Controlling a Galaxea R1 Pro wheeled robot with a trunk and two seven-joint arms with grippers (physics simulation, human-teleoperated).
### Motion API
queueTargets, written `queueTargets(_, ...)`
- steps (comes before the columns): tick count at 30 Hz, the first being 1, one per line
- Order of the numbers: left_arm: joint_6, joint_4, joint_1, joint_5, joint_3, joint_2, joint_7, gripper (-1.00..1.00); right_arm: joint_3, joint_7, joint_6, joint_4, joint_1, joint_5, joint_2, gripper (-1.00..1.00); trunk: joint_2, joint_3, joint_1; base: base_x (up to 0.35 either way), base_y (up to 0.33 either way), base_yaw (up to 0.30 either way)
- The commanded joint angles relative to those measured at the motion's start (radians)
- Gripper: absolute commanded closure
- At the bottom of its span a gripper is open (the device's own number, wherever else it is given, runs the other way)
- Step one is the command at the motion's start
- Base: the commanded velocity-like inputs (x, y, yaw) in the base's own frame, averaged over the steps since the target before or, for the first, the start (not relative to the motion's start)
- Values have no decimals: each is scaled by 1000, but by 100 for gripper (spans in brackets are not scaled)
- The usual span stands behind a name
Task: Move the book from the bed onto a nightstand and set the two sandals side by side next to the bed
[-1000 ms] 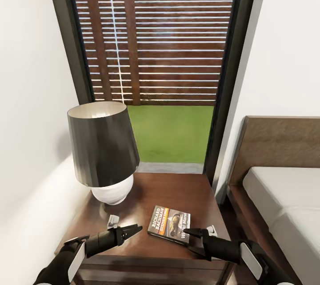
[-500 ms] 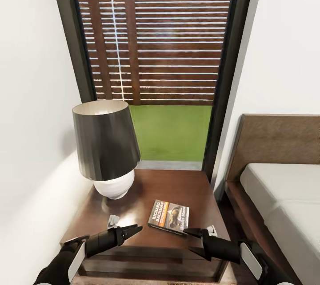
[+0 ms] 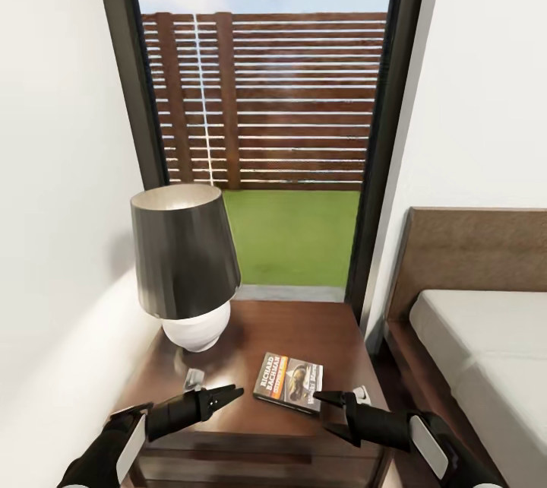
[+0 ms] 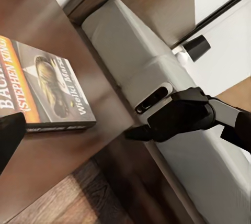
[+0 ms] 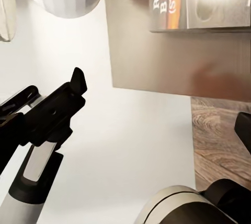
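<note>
The book [image 3: 289, 381] lies flat on the dark brown nightstand [image 3: 304, 324], near its front edge, with the orange stripe and white lettering facing up. My left gripper [image 3: 234, 395] hovers just left of the book, open and holding nothing. My right gripper [image 3: 323, 413] hovers at the book's right corner, open and holding nothing. In the left wrist view the book [image 4: 47, 93] rests on the nightstand [image 4: 57, 153], with the right gripper [image 4: 133, 134] beyond it in front of the bed [image 4: 130, 56]. The bed [image 3: 486, 343] stands to the right. The two sandals are out of view.
A lamp [image 3: 182, 260] with a dark shade and a white base takes up the nightstand's back left. A white wall runs along the left. A tall dark-framed window [image 3: 266, 131] rises behind. A narrow strip of floor separates nightstand and bed.
The whole view has shifted a little, so the camera has moved. The book lies where it was on the nightstand. Both grippers hold their places beside it.
</note>
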Motion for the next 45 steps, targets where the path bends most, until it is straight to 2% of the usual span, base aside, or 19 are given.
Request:
queueTargets(1,11,0,0,3,1,0,-3,-100,2,2,3,0,0,-2,-1,-100,7,2,-4,0,0,0)
queueTargets(10,11,0,0,1,0,-1,-3,-100,3,2,-7,0,0,-2,2,-100,70,30,-39,0,0,0)
queueTargets(11,11,0,0,1,0,-1,-3,-100,4,2,-47,0,0,-2,8,-100,77,34,-42,0,0,0)
queueTargets(15,11,0,0,1,0,-1,-3,-100,4,2,-78,0,0,-2,11,-100,105,46,-58,0,0,0)
queueTargets(45,11,0,0,1,1,0,-3,-100,4,2,-86,0,0,-4,12,-100,315,140,-173,0,0,0)
